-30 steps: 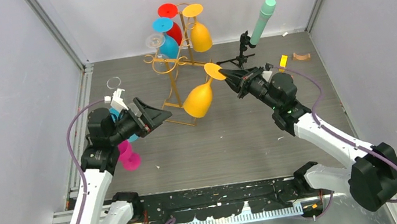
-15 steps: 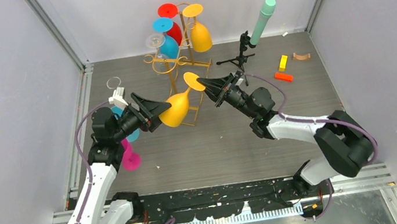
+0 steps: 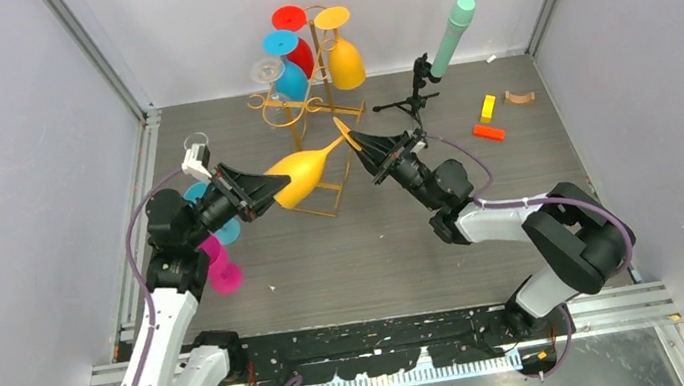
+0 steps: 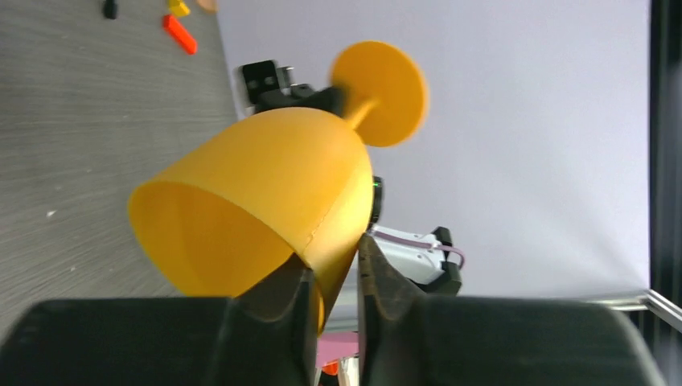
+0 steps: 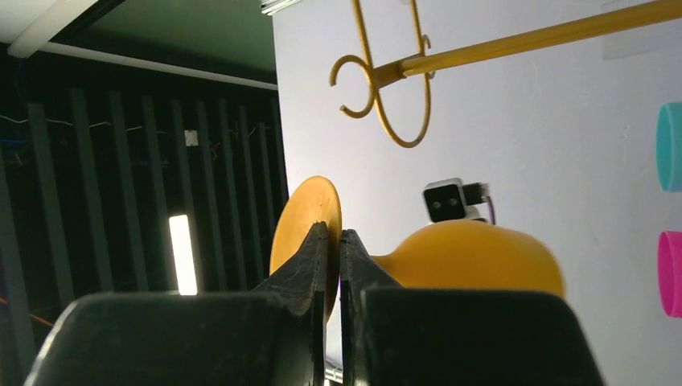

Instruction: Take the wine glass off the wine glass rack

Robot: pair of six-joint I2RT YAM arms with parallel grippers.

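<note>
An orange wine glass [image 3: 300,174] hangs on its side in the air in front of the gold wine glass rack [image 3: 304,109], held at both ends. My left gripper [image 3: 266,185] is shut on the bowl's rim. In the left wrist view one finger sits inside the bowl [image 4: 265,201] and the other outside, the gripper [image 4: 334,273] pinching the wall. My right gripper [image 3: 353,143] is shut on the glass's round foot [image 5: 310,221], its gripper tips [image 5: 333,235] clamped on the disc. The bowl [image 5: 474,257] shows beyond, and a rack hook [image 5: 386,80] above.
Red [image 3: 294,38], blue [image 3: 285,65], clear [image 3: 267,72] and orange [image 3: 343,51] glasses hang on the rack. A black tripod [image 3: 416,87] with a green tube [image 3: 453,34] stands right of it. Orange [image 3: 488,132] and yellow [image 3: 489,108] blocks lie far right. Pink [image 3: 223,272] and blue [image 3: 225,233] glasses lie by the left arm.
The right arm carried the orange glass leftward and tipped it further. The left gripper, open a second ago, has closed on the bowl's rim.
</note>
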